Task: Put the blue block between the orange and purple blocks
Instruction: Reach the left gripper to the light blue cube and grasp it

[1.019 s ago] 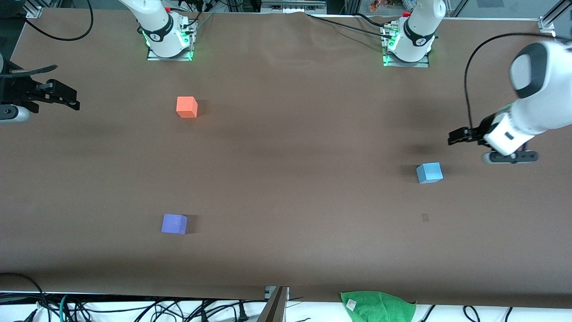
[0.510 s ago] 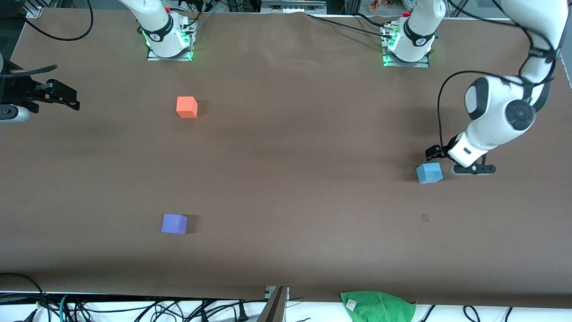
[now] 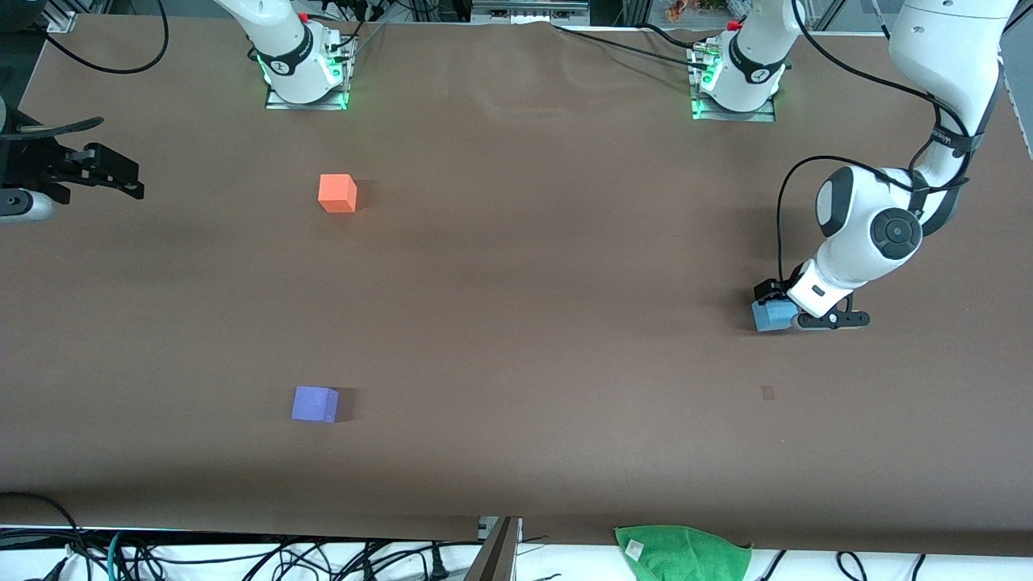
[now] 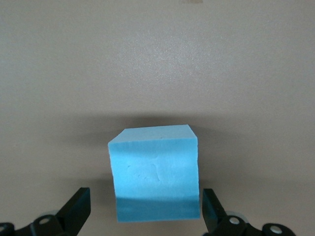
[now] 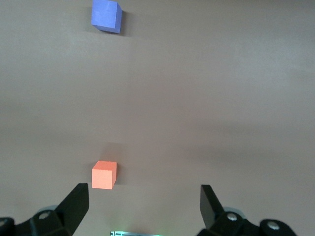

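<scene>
My left claw [image 3: 776,298] is low over the blue block [image 3: 771,315], which stands on the brown worktop [image 3: 516,323] toward the left arm's end. The claw is spread wide and holds nothing: in the left wrist view the blue block [image 4: 155,172] sits between my two black fingers [image 4: 76,209], with a narrow gap of worktop visible on each side, so I do not touch it. The block is a cube, so it has no long axis; it lies flat on one face, its edges turned only slightly against the line of my fingers. My right claw [image 3: 113,177] waits at the right arm's end of the worktop, also spread wide and holding nothing. The orange block [image 3: 337,193] stands near the right arm's base, and the purple block [image 3: 315,403] is nearer to the front camera than the orange one, well apart from it. In the right wrist view I see the orange block [image 5: 104,174] and the purple block [image 5: 106,15], with bare worktop between them. The blue block is well apart from both. A green cloth [image 3: 682,553] lies at the worktop's edge nearest the front camera.
</scene>
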Motion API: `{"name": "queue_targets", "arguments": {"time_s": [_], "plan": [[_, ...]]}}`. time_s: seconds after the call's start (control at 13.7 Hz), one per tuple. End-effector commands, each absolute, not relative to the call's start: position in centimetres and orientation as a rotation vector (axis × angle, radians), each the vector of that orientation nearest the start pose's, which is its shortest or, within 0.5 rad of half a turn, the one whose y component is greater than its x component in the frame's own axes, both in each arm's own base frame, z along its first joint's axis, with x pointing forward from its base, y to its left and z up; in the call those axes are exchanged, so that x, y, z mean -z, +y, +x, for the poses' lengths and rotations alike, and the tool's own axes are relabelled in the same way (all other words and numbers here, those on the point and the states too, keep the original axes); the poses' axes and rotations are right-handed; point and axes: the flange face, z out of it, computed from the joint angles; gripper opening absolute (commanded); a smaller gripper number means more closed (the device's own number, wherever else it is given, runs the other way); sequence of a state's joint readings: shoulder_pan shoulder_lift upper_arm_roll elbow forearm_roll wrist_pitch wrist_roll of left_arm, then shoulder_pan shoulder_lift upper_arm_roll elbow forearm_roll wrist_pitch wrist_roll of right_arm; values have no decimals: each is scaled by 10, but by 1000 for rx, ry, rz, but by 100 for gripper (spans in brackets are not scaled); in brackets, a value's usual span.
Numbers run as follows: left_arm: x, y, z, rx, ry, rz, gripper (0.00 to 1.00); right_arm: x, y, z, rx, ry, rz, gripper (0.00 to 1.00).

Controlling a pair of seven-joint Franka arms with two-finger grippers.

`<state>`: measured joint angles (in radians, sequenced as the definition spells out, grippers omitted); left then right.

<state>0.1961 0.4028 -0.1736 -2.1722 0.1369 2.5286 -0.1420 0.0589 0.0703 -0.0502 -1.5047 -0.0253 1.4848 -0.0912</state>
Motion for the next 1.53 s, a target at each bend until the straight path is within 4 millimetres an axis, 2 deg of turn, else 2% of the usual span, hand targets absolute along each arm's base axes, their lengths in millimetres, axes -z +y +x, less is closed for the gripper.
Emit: {"name": "queue_targets", "arguments": {"time_s": [0.0, 0.15, 0.22, 0.36, 0.58, 0.73, 0.8, 0.95, 1.02, 1.24, 1.46], "plan": [[-197, 7, 571, -30, -114, -3122, 100, -615, 5, 565, -125, -161, -3153, 100], [-194, -5, 573, -35, -91, -3123, 98, -615, 5, 565, -127, -161, -3152, 100], [-195, -7, 574, -32, -93, -3123, 92, -613, 5, 566, -132, -161, -3151, 100], [-196, -6, 582, -37, -93, -3123, 77, -613, 5, 566, -132, -158, -3152, 100], [-197, -12, 584, -58, -81, -3119, 44, -613, 4, 566, -129, -156, -3150, 100], [-201, -17, 584, -98, -105, -3110, 27, -611, 5, 567, -135, -154, -3140, 100], [-208, -29, 586, -115, -129, -3100, 26, -611, 7, 568, -133, -159, -3138, 100], [-227, -67, 585, -152, -234, -3067, 26, -611, 8, 568, -131, -164, -3139, 100], [-239, -93, 583, -149, -298, -3054, 27, -611, 7, 568, -131, -161, -3140, 100], [-265, -189, 574, -144, -497, -3053, 28, -611, 6, 568, -131, -164, -3141, 100], [-286, -296, 545, -119, -599, -3088, 28, -611, 4, 568, -131, -163, -3147, 100]]}}
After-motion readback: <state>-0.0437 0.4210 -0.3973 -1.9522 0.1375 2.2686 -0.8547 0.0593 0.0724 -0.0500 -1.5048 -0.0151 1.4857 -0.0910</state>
